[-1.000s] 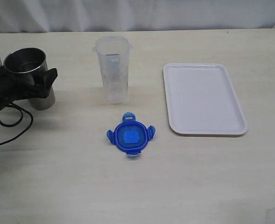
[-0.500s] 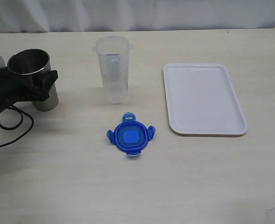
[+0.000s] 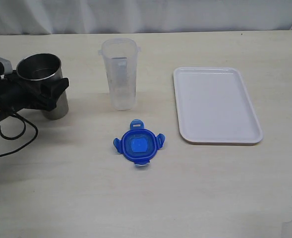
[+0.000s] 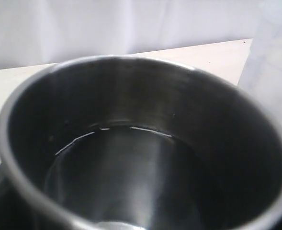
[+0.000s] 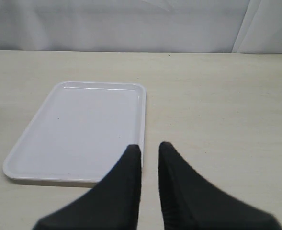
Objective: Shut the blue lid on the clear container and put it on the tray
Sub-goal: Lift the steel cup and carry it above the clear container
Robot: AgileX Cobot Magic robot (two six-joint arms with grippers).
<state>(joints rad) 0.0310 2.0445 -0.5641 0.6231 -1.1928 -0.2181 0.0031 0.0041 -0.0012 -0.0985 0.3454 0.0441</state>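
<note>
The clear container (image 3: 119,74) stands upright and open-topped at the table's middle back; a blurred part of it (image 4: 275,57) shows beside the cup in the left wrist view. The blue lid (image 3: 138,145) lies flat in front of it, flaps spread, apart from everything. To the right lies the white tray (image 3: 216,104), with nothing on it. My left gripper (image 3: 46,87) is shut on a steel cup (image 3: 39,68) at the far left; the cup (image 4: 131,167) fills its wrist view. My right gripper (image 5: 150,148) hovers near the tray's (image 5: 78,129) corner, slightly open with nothing between its fingers.
A black cable (image 3: 12,134) trails from the left arm across the table's left side. A white curtain (image 3: 146,15) backs the table's far edge. Bare tabletop lies between the cup and the container and in front of the lid.
The left gripper has narrowed onto the steel cup and carried it to the right, toward the clear container. The lid, container and tray have stayed put.
</note>
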